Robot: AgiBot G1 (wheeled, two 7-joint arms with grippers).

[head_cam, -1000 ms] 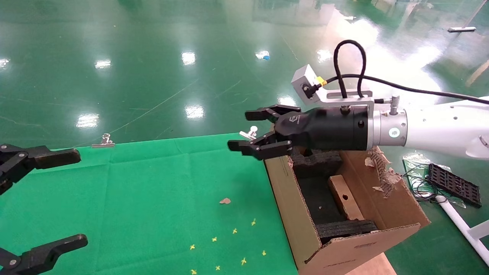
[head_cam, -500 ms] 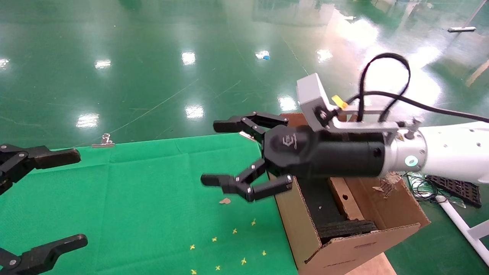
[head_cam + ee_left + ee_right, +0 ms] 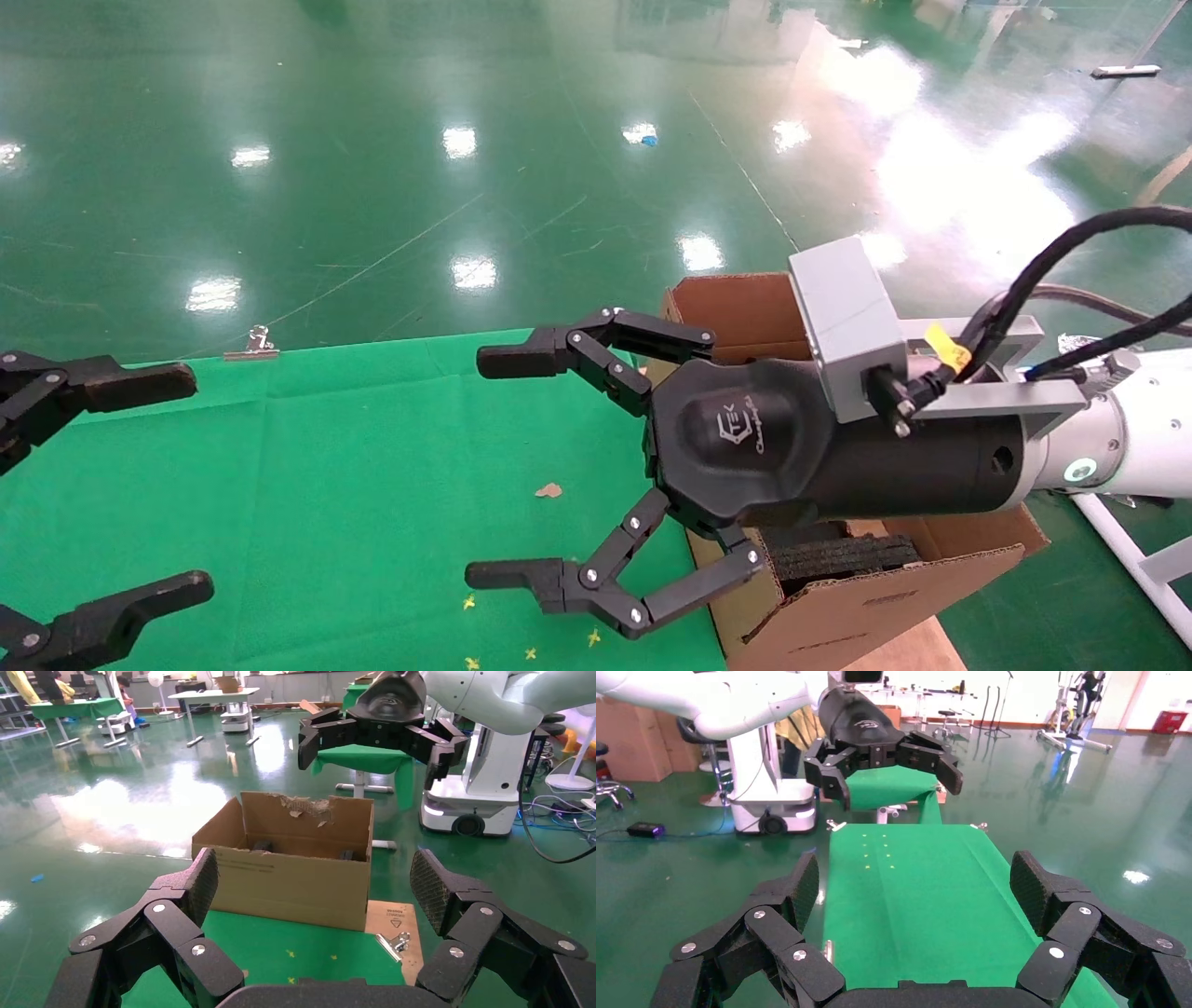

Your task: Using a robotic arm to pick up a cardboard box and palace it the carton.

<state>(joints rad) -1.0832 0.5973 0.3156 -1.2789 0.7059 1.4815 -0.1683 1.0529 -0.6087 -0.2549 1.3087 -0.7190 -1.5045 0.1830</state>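
My right gripper (image 3: pixel 503 466), on the white arm with the black wrist and grey camera block, hangs open and empty over the carton's near-left edge and the green cloth; it also shows in the left wrist view (image 3: pixel 371 752) and in its own view (image 3: pixel 916 896). The carton (image 3: pixel 736 312) stands at the cloth's right end, with black foam (image 3: pixel 843 556) inside and a torn back flap (image 3: pixel 295 874). The small cardboard box is hidden behind my right wrist. My left gripper (image 3: pixel 186 483) is open and empty at the cloth's left end.
A green cloth (image 3: pixel 372 466) covers the table, with small yellow marks (image 3: pixel 468 603) and a cardboard scrap (image 3: pixel 548 489) on it. A metal clip (image 3: pixel 250 347) holds its far edge, another (image 3: pixel 393 941) lies by the carton. Shiny green floor lies beyond.
My right gripper has come up and forward from above the carton's far side toward the cloth, its fingers still wide open. It now hides the carton's inside and the small box. The left arm has not moved.
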